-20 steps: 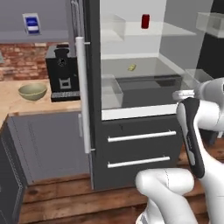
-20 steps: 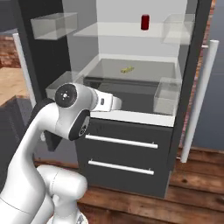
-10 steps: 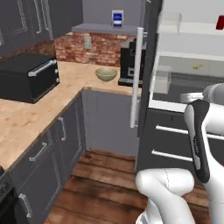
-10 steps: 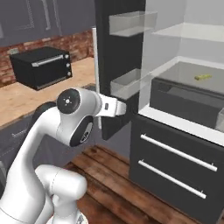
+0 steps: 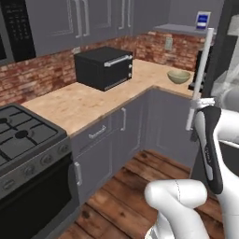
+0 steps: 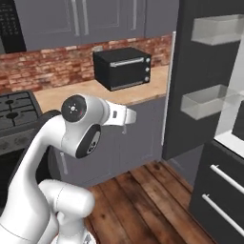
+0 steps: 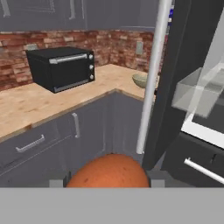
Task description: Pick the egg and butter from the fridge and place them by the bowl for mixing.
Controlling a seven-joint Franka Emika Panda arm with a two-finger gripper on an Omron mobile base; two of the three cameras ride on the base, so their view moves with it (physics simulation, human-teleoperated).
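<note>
Orange-brown oval egg (image 7: 109,171): pinched between the gripper's (image 7: 108,180) two dark tips.
Olive-beige round bowl (image 5: 179,76): on the wooden counter (image 5: 88,102), beside the dark-grey fridge's door (image 7: 175,83).

Black boxy toaster oven (image 5: 104,68) on the light wooden L-shaped counter (image 5: 70,105), brick backsplash (image 5: 42,79) at its 12 o'clock, black gas stove (image 5: 18,140) at its 8 o'clock. Wooden plank floor (image 6: 143,205) below.
</note>
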